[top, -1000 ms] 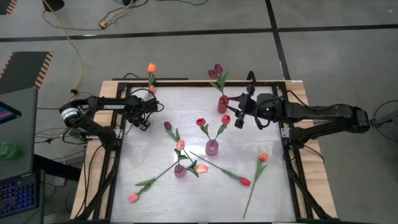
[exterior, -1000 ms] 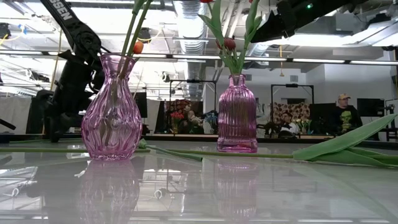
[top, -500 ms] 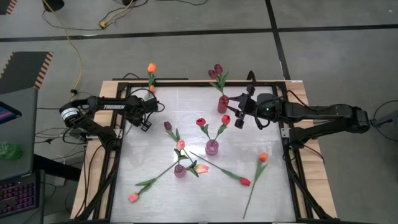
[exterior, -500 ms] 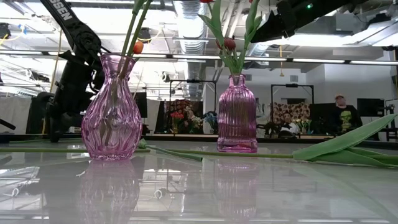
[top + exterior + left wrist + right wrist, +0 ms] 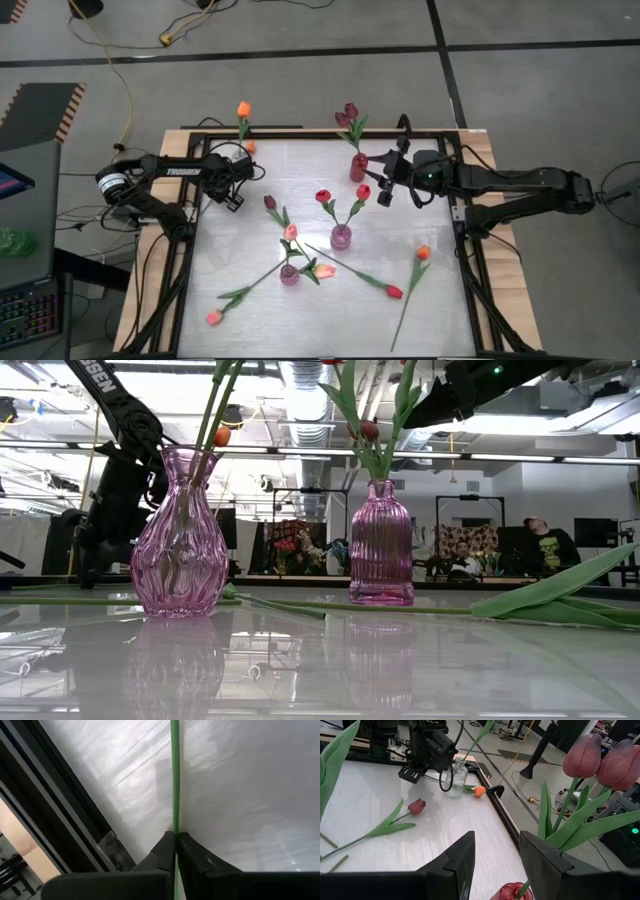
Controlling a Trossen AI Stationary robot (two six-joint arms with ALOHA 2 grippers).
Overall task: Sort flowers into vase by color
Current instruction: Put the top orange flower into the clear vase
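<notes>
My left fingers are pinched on a green stem at the table's (image 5: 300, 300) far-left corner, my right fingers stand apart by the red vase.

The white table carries the flowers (image 5: 352, 273) spread over it: loose tulips lie on its near half, one orange-headed near my right side (image 5: 423, 253), a red one (image 5: 394, 292) beside it, a pink one (image 5: 214, 317) at the near-left. Two pink vases (image 5: 341, 236) stand mid-table, one with two red tulips, the other (image 5: 290, 274) with pink ones; a red vase (image 5: 358, 167) at the far edge holds maroon tulips (image 5: 606, 761). My right gripper (image 5: 385, 178) hovers just beside that vase, holding nothing. My left gripper (image 5: 176, 851) grips the thin stem (image 5: 175, 780) close by a clear glass vase (image 5: 455, 784) holding an orange tulip (image 5: 243, 109).
</notes>
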